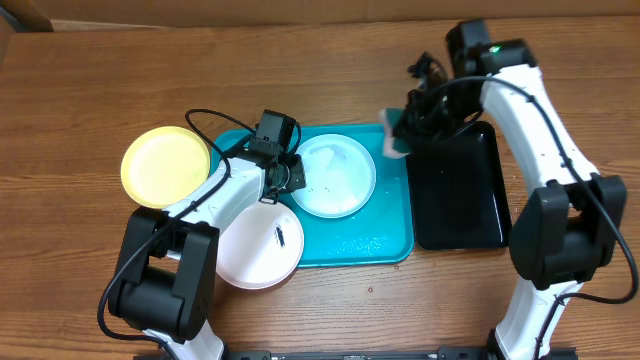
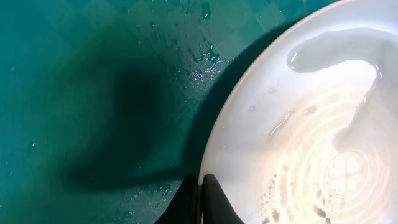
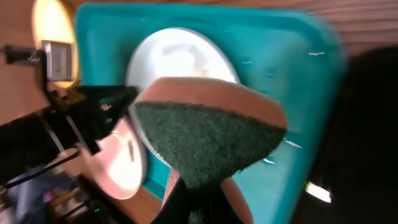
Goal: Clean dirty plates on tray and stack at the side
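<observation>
Nearest, the white plate [image 1: 250,252] overlaps the front corner of the tray [image 1: 380,237]. The left gripper [image 2: 201,199], jaws closed, sits at the rim of the wet blue plate [image 1: 335,175] on the tray. Beyond, the right gripper [image 3: 198,202] pinches a sponge [image 3: 205,137]. Wiping seems in hand; next, the sponge must lower onto that plate.

White arm links [image 1: 225,195], black joints [image 1: 565,225], looped black cables [image 1: 200,115], green light [image 1: 492,47]

A turquoise tray [image 1: 390,235] on a wooden table [image 1: 100,80] holds a pale blue plate [image 1: 333,175], with a yellow plate [image 1: 165,165] left of it, a white plate [image 1: 255,250] overlapping its front-left corner and a black tray [image 1: 460,195] just beside its right edge.
</observation>
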